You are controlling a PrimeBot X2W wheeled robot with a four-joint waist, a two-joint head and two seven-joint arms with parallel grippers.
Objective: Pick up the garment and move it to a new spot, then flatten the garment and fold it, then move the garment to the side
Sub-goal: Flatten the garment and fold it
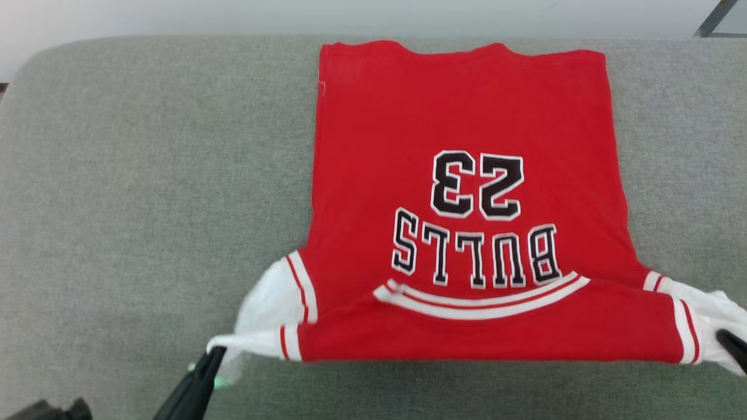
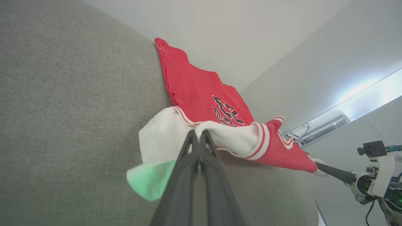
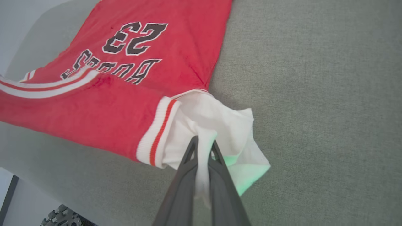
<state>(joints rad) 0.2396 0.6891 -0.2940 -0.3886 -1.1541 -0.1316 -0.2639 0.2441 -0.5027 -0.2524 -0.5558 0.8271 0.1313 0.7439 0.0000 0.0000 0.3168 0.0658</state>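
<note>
Shirt: the red shirt [image 1: 467, 146] lies on the grey surface [image 1: 146, 204], right of the middle, letters up, neck near, hem far.
Near edge: lifted a little and pulled tight between the two white sleeves.
Slip risk: each grip holds only a small pinch of thin sleeve, so a hard tug could pull one out and the edge would flop.
Crooked risk: if one side moves faster than the other, the fold may end up slanted or bunched.
Left arm: low at the near left, reaching in and pointing far.
Left fingers [image 2: 185, 163]: closed tight on the left sleeve.
Right arm: low at the near right edge.
Right fingers [image 3: 182, 179]: closed on the right sleeve, with cloth between them.
</note>
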